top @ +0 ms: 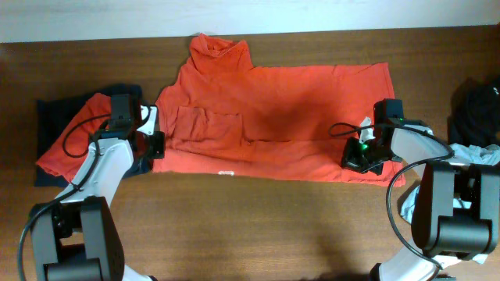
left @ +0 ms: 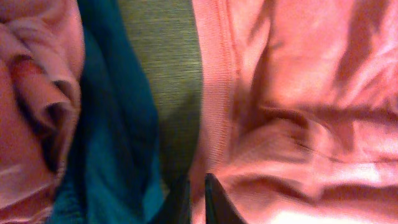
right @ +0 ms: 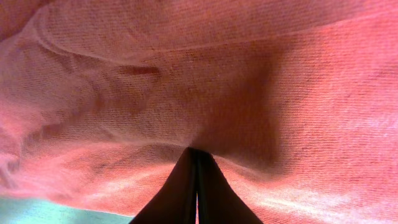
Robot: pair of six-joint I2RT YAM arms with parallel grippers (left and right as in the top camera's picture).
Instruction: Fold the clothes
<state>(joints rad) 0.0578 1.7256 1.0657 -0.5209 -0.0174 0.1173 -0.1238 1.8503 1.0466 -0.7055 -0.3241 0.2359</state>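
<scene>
A red-orange T-shirt point(top: 273, 117) lies across the middle of the table with its near side folded over, collar toward the left. My left gripper point(top: 154, 144) is at the shirt's collar end. In the left wrist view the collar of the T-shirt point(left: 298, 93) runs down to the narrow slit between the nearly closed jaws of that gripper point(left: 198, 182). My right gripper point(top: 361, 158) rests on the shirt's right part near the front edge. In the right wrist view it point(right: 196, 151) is shut, and the cloth point(right: 217, 74) puckers at its tips.
A folded red-orange garment point(top: 70, 144) lies on a navy one point(top: 47, 109) at the far left, right beside my left gripper. A black garment point(top: 476, 105) and a pale one point(top: 473, 156) sit at the right edge. Bare wooden table point(top: 258, 218) runs along the front.
</scene>
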